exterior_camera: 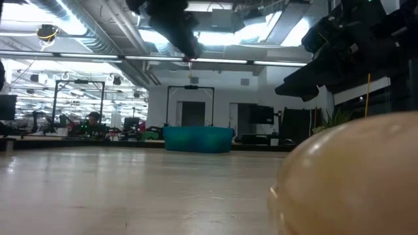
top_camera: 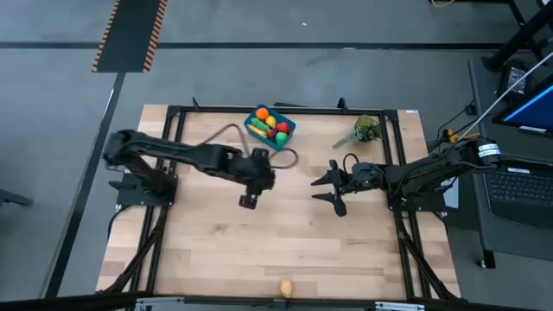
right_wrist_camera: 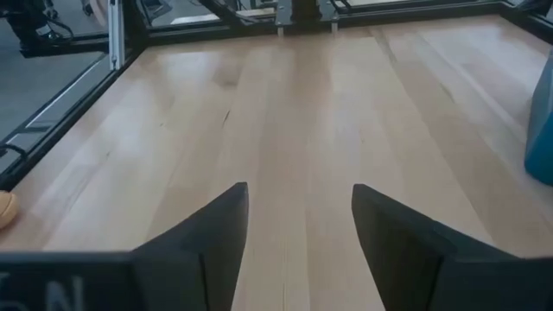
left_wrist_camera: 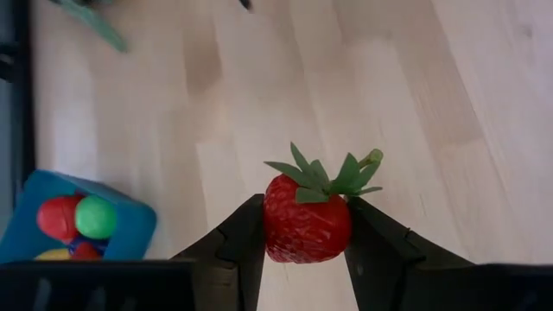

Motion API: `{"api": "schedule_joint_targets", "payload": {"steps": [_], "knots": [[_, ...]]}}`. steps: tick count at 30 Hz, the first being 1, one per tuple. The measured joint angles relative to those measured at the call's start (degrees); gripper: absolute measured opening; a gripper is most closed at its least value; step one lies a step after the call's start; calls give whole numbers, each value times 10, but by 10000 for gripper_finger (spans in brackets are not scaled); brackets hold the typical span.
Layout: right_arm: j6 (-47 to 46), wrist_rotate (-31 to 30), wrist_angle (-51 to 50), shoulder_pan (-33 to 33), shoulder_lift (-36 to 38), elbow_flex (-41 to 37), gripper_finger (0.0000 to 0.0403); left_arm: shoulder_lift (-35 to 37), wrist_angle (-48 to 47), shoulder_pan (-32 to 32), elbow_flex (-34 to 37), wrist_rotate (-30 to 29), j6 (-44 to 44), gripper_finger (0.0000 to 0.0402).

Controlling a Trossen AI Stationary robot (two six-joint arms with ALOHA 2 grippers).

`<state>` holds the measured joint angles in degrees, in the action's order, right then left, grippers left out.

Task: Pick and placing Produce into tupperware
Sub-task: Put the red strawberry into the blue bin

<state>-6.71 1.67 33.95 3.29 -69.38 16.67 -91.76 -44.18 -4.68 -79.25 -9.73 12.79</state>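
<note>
Left claw (left_wrist_camera: 304,250) pinching strawberry (left_wrist_camera: 307,226) above counter (top_camera: 285,233), near tupperware (top_camera: 270,126) | right claw (top_camera: 333,187) spread, waiting | I'd centre over the tub, lower, then release.

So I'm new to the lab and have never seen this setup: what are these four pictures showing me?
It is a robot with two dark arms at a wooden table. One camera looks straight down, one sits at table-top height, and one rides on each wrist. The left hand is shut on a toy strawberry, held above the table near the middle. The right hand waits open and empty to the right of it. At the far edge sits the blue tupperware, already holding several toy fruits, with a leafy sprig to its right. One tan piece of produce lies at the near edge, looming right in front of the low camera.
</note>
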Motion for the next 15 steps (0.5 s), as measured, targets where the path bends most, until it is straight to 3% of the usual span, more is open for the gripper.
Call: {"api": "schedule_joint_targets", "payload": {"steps": [8,15], "knots": [[11,0,1,0,0,0,210,141,234,18,223,0,-4,122],[12,0,7,0,0,0,210,214,416,46,370,0,-4,122]]}}
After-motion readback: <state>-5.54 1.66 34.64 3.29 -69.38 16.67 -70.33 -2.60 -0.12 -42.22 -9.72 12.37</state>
